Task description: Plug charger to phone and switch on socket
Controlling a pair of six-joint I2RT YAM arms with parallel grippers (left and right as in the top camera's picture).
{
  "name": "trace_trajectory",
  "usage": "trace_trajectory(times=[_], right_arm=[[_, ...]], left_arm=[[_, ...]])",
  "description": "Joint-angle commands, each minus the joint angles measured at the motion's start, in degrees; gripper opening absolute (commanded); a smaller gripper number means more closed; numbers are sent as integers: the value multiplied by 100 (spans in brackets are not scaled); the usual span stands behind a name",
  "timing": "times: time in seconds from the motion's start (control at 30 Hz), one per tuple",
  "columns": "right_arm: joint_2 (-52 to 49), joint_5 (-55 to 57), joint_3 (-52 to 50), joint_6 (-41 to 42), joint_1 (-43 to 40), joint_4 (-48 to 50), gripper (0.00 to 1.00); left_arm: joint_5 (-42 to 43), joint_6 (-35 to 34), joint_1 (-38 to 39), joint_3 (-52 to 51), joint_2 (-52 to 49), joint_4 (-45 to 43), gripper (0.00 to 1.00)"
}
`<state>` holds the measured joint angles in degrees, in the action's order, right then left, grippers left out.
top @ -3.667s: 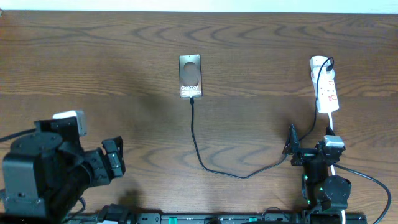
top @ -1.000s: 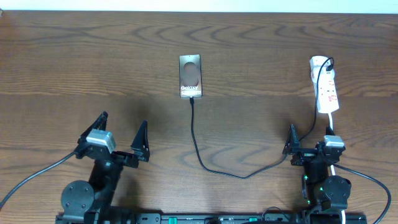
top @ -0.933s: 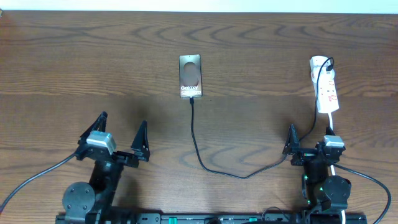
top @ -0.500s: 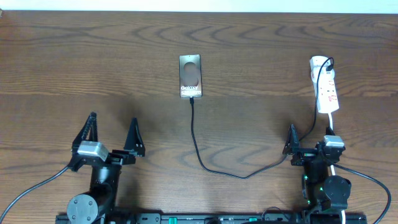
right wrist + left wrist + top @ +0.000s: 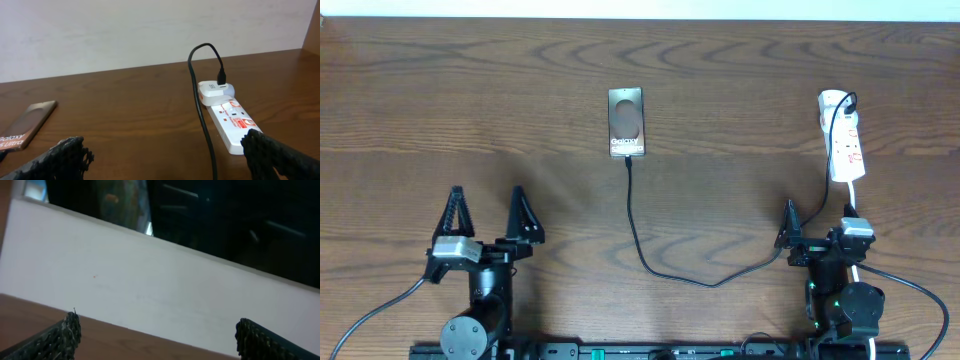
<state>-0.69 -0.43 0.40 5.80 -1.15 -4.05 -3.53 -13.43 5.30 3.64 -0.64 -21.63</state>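
Observation:
The phone [image 5: 626, 122] lies flat at the middle back of the table, also visible at the left of the right wrist view [image 5: 25, 127]. The black charger [image 5: 633, 225] runs from the phone's near edge in a curve to the right and up to the white socket [image 5: 844, 135], where its plug [image 5: 218, 77] sits in the far end. I cannot tell whether the tip is seated in the phone. My left gripper [image 5: 486, 200] stands open near the front left, far from everything. My right gripper [image 5: 818, 222] is open just in front of the socket [image 5: 227, 120], holding nothing, with the cable [image 5: 202, 115] between its fingers.
The socket's white cord [image 5: 855, 195] runs toward the front edge past my right gripper. A white wall [image 5: 150, 280] stands behind the table's far edge. Both arm bases sit at the front edge.
My left gripper has moved a little toward the far edge, turning to point straight ahead. The right arm, phone, charger and socket have not moved.

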Motion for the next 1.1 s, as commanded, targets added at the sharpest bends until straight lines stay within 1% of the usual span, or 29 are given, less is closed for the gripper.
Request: trace_trajectory(times=[0.0, 0.17, 0.43, 0.7, 0.8, 0.97, 1.07], right_arm=[[37, -15, -11, -31, 39, -28, 99], [37, -15, -11, -31, 39, -28, 99], [37, -15, -11, -31, 39, -28, 99], [37, -15, -11, -31, 39, -28, 99], [37, -15, -11, -31, 39, -28, 99], [37, -15, -11, -31, 39, -28, 99], [37, -15, -11, -31, 39, -28, 99]], left_arm=[[-168, -319, -151, -125, 57, -262, 98], [-168, -319, -391, -280, 57, -468, 98], [-168, -291, -693, -343, 57, -463, 98], [-166, 46, -785, -343, 59, -409, 98], [-166, 94, -785, -343, 59, -127, 98], [-168, 94, -787, -343, 59, 699, 98], [-166, 168, -785, -343, 59, 988, 98]])
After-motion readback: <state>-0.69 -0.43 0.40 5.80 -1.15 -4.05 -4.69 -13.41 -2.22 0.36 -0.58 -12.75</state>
